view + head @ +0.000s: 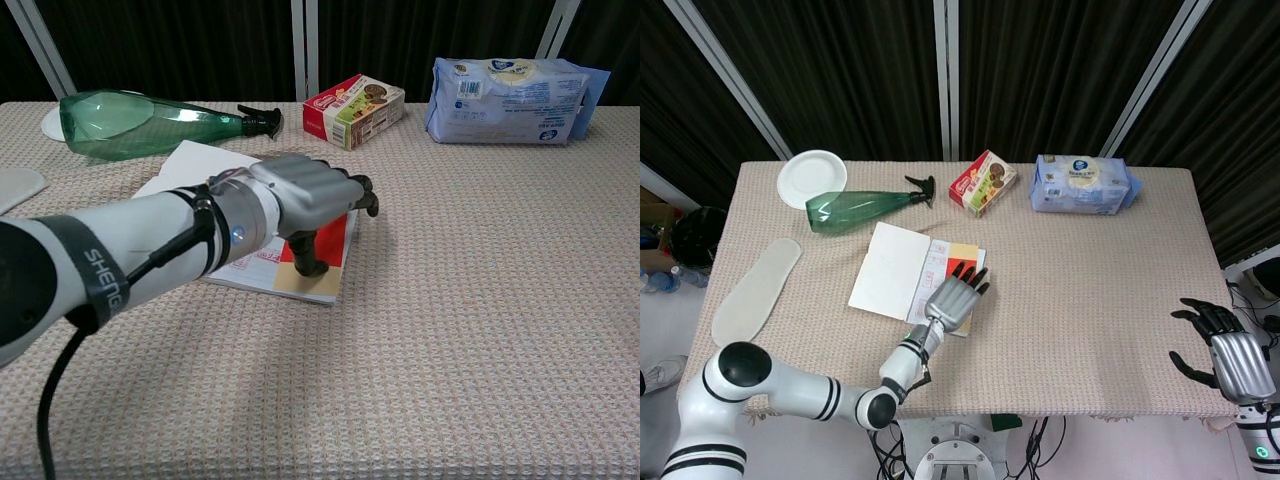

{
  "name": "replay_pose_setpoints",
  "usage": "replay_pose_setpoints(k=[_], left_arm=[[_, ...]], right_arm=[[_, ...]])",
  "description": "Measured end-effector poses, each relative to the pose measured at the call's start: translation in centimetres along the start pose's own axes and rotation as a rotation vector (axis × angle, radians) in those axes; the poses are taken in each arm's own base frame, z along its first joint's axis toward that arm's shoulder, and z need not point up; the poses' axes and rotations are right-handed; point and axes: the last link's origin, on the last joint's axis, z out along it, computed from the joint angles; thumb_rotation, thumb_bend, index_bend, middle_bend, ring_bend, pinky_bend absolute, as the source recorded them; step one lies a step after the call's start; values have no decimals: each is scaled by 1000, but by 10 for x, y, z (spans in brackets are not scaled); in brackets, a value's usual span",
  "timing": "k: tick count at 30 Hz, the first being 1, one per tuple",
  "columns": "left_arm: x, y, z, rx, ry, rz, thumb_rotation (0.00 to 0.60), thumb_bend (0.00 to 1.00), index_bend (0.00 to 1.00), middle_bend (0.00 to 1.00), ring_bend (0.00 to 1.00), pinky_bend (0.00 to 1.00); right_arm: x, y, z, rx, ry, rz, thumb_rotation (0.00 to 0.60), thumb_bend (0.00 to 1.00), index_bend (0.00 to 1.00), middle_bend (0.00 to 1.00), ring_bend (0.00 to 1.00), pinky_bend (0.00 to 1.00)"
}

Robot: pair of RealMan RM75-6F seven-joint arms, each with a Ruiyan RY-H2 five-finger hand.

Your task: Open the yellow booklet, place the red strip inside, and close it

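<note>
The booklet [902, 272] lies open on the table, a blank white page on the left and a printed page on the right. The red strip [963, 257] with its tan end lies flat on that right page [334, 236]. My left hand [954, 298] hovers palm down over the strip's near part, fingers spread; in the chest view the left hand [298, 198] has its thumb tip down on the tan end. It grips nothing. My right hand [1228, 354] hangs off the table's right front corner, fingers apart and empty.
A green spray bottle [860, 208] and a white plate [812, 178] lie behind the booklet at the left. A cracker box [983, 183] and a blue tissue pack [1083, 184] stand at the back. A pale insole [757, 292] lies at the left edge.
</note>
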Motion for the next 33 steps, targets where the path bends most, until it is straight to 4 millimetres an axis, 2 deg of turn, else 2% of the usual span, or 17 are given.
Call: replay_pose_setpoints(k=[2,3,4,6,7,10,13,23,33], left_arm=[[2,-2,-2,2,3,-33,600,452,153,0,0,46],[3,-5,-3,3,8,-61,575,556,173,0,0,45],[5,-7,-3,4,13,-83,530,649,197,0,0,45],[7,-13,-5,6,25,-133,434,752,236,0,0,45],[9,-17,-5,7,31,-146,408,775,249,0,0,45],[8,-23,-5,7,28,-145,344,788,263,0,0,43],[1,-25,-4,14,1,-131,308,788,271,0,0,42],[-7,-12,0,-12,5,-130,304,775,277,0,0,41],[-10,-13,2,-2,-4,-118,305,770,277,0,0,42]], right_arm=[[1,0,-1,-1,2,0,600,211,322,172,177,215],[1,1,-1,-2,2,0,600,211,322,171,178,215],[1,1,-2,-2,2,0,600,211,322,171,178,215],[1,1,-1,0,1,0,600,211,322,171,178,215],[0,0,-1,1,1,1,600,211,322,171,178,215],[0,0,-1,2,1,3,600,212,322,171,177,216],[-1,1,0,-1,-2,3,600,212,322,171,178,215],[-1,1,0,-2,-4,0,600,211,322,171,177,216],[0,2,0,-6,-3,1,600,211,322,171,178,216]])
